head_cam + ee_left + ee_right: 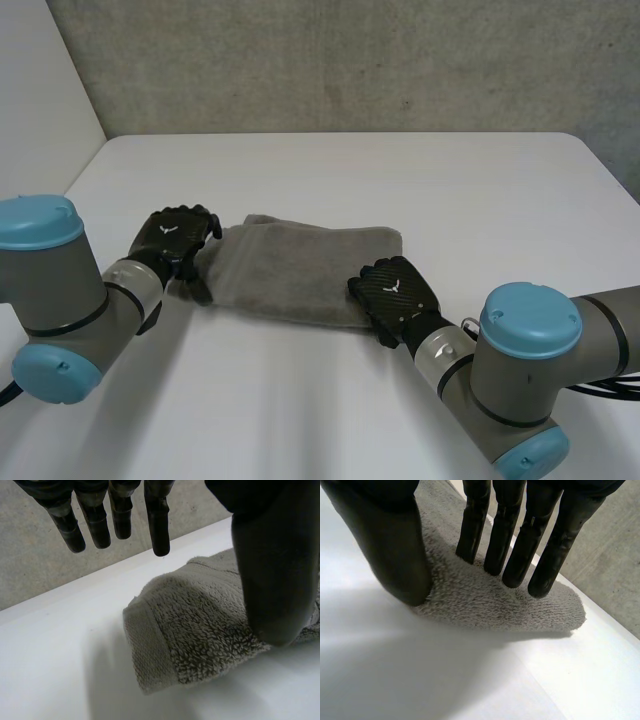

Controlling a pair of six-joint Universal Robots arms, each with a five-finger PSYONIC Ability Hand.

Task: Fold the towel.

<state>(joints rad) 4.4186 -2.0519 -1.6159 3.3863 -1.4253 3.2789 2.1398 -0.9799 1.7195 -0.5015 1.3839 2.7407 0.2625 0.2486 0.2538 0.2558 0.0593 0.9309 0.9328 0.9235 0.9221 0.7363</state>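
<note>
Towel [300, 270] lay on table [400, 180], your left hand [175, 236] straight-fingered, spread above one end, right hand [393, 290] fingers straight, pressing near edge.

1. One grey towel [300, 270] is lying here, a single piece.
2. One white table [400, 180] is lying under the towel.
3. Two black hands are showing at the towel: the left hand [178, 238] at one short end, and the right hand [395, 295] on the near long edge toward the other end.
4. Two arms are reaching toward the towel, the left arm [70, 300] and the right arm [520, 385].
5. Four light-blue caps [35, 222] are showing, two on each arm, one pair to the left of the towel and one to the right.
6. One concrete wall [350, 60] is standing beyond the towel.
</note>
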